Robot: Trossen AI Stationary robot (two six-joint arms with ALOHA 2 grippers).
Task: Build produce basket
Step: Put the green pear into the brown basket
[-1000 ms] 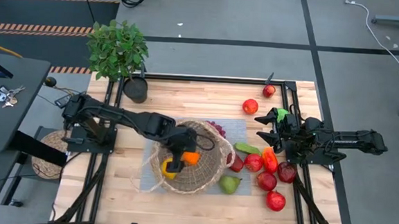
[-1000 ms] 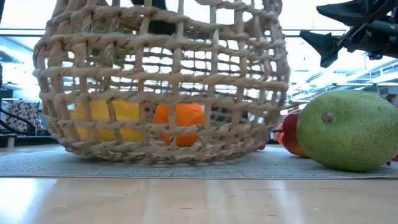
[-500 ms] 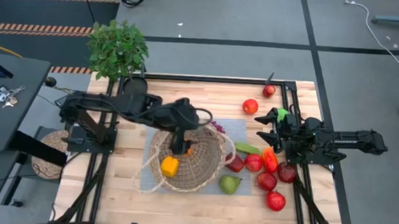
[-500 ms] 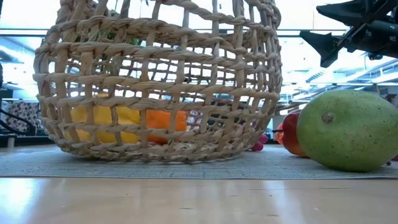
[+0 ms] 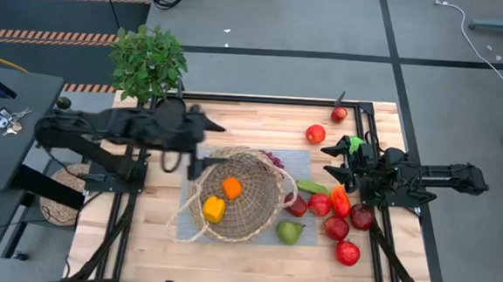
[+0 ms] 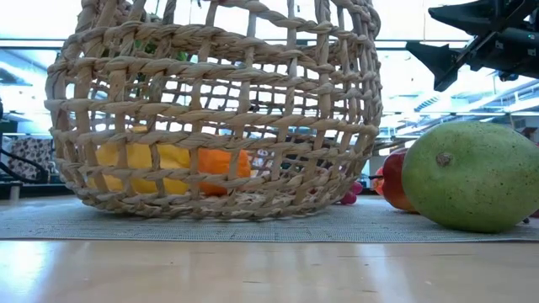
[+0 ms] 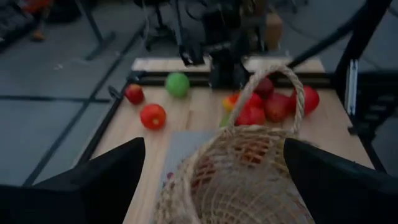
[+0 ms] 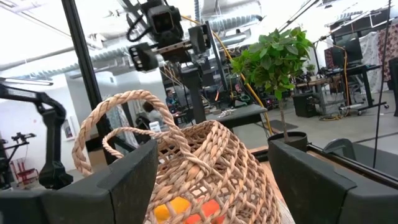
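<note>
The wicker basket (image 5: 239,201) stands on a grey mat and holds an orange (image 5: 231,188) and a yellow piece (image 5: 214,210); both show through its wall in the low view (image 6: 223,162). My left gripper (image 5: 206,143) is open and empty above the table, just off the basket's far left rim. My right gripper (image 5: 331,161) is open and empty, hovering right of the basket, and shows high up in the low view (image 6: 434,38). A green pear (image 5: 290,233), red apples (image 5: 335,227), a red pepper (image 5: 340,199) and purple grapes (image 5: 272,160) lie on the table by the basket.
Two more red apples (image 5: 315,133) lie at the far right, and a green apple (image 5: 354,144) lies by my right arm. A potted plant (image 5: 149,60) in a black pot (image 5: 170,111) stands at the far left. The basket's handle (image 7: 267,93) loops up on its right side.
My left gripper has come up out of the basket and drawn back toward the table's far left, leaving the orange lying in the basket beside the yellow piece. The basket has rocked slightly and settled.
</note>
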